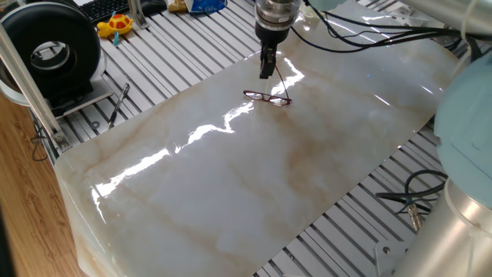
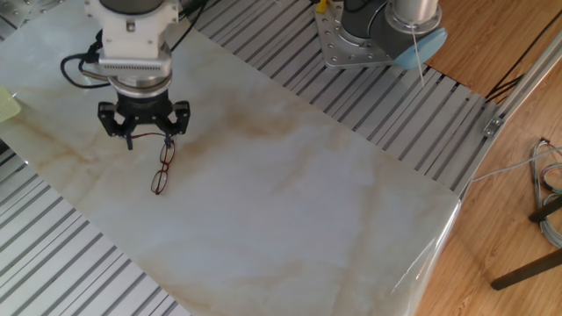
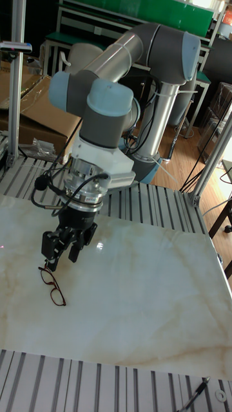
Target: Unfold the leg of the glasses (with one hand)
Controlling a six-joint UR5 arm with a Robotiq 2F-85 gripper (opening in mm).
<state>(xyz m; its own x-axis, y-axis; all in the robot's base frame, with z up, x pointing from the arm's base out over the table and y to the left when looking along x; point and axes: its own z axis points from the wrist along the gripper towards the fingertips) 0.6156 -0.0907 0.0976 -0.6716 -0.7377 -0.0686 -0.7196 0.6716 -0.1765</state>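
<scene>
The glasses [image 2: 161, 171] lie on the marbled worktop [image 2: 290, 175], and the hand [image 2: 143, 132] hangs just above their end nearest the robot's wrist, its two fingers spread apart with one thin leg of the glasses running between them; whether either finger touches it cannot be told. The other fixed view shows this gap plainly, whereas one fixed view sees the hand [image 1: 266, 71] edge-on, as a single dark bar. That view takes in the black pen-like tool [image 1: 118, 105], well away from the glasses on the slatted surface.

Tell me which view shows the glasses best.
The other fixed view: the glasses lie almost unobstructed from above, both lenses clear. One fixed view shows them small and edge-on amid glare; the tall view shows them small beside the gripper.
</scene>
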